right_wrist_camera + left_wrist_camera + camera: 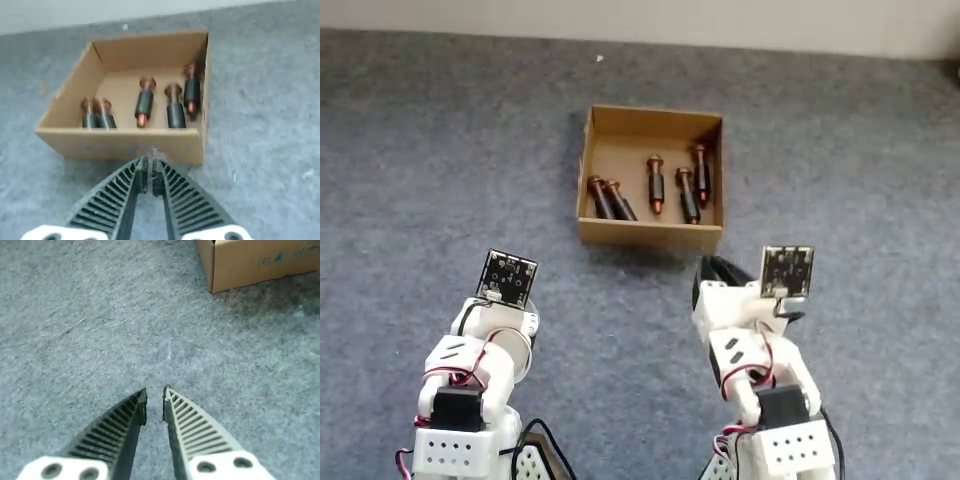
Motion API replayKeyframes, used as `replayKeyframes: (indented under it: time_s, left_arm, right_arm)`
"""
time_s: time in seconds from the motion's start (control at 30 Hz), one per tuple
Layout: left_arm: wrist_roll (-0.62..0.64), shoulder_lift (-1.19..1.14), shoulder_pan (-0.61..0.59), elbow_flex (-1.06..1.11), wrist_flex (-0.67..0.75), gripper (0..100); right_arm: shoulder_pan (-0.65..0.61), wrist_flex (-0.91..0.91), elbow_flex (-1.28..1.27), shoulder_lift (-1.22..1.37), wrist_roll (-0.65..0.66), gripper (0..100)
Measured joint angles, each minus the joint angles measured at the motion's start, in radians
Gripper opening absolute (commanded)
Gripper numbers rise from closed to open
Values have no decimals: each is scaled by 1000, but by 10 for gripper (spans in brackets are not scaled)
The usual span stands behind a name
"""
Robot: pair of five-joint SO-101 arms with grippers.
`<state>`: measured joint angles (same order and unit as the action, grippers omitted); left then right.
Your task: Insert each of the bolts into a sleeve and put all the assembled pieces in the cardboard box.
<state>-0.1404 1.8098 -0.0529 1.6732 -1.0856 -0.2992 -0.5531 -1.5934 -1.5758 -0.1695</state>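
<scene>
From my station I saw both arms sitting at the near edge of the grey carpet (420, 150), side by side and well apart. The left gripper (154, 399) hung over bare carpet with its fingers parted by a narrow slit and nothing between them. The right gripper (149, 169) had its fingers drawn together, tips all but touching, holding nothing. In the high view its dark fingers (718, 270) poked out just short of the cardboard box (620, 232), pointing at the box's near wall (120, 142).

The left wrist view caught one corner of the box (250, 265) farther off across the carpet.

Inside the box lay five assembled pieces, each a copper-coloured bolt pushed through a dark sleeve. Two of them (600, 197) (620, 200) rested side by side, touching, toward the left arm's side of the box floor. One (656, 185) lay near the middle. The other two (688, 195) (701, 172) lay close together toward the right arm's side, the last nearest that wall
</scene>
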Motion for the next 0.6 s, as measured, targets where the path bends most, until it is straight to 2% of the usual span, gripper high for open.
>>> replayKeyframes:
  time_s: [0.17, 0.27, 0.6]
  left_arm:
    - [0, 0, 0, 0, 0, 74]
    - [0, 0, 0, 0, 0, 74]
    - [0, 0, 0, 0, -2, 76]
  right_arm:
    - [2, -176, -75, -216, 0, 5]
    - [8, -261, -77, -232, 0, 5]
    - [9, -331, -77, -232, 0, 5]
